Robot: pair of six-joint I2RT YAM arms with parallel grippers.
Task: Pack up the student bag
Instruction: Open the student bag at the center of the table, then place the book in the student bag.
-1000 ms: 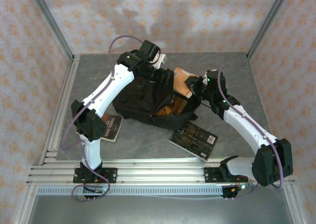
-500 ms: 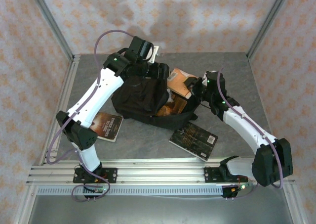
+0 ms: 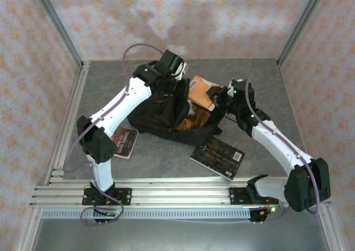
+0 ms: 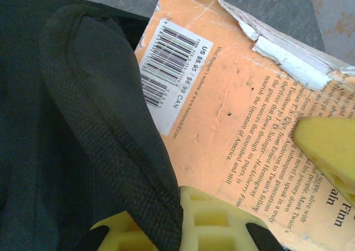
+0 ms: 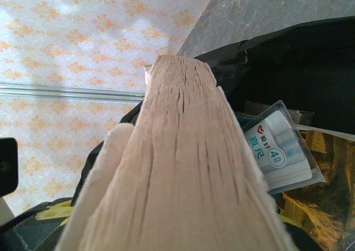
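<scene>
Bright, even light from above; my arms (image 3: 119, 107) throw soft grey shadows on the back wall (image 3: 183, 18). The student bag (image 3: 155, 118) swallows detail in black. The book (image 5: 177, 168) at my right wrist blurs up close; left-wrist print is sharp.

Lies slumped at centre of the overhead frame — soft, black student bag (image 3: 158, 119), rounded, mouth gaping open toward frame right.

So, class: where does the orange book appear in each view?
Top external: orange book, centre, poking from the bag.
Left wrist: orange book, right half, barcode showing; bag left.
Right wrist: orange book, page edges, centre foreground; bag right.
Shared landmark: the bag.
</scene>
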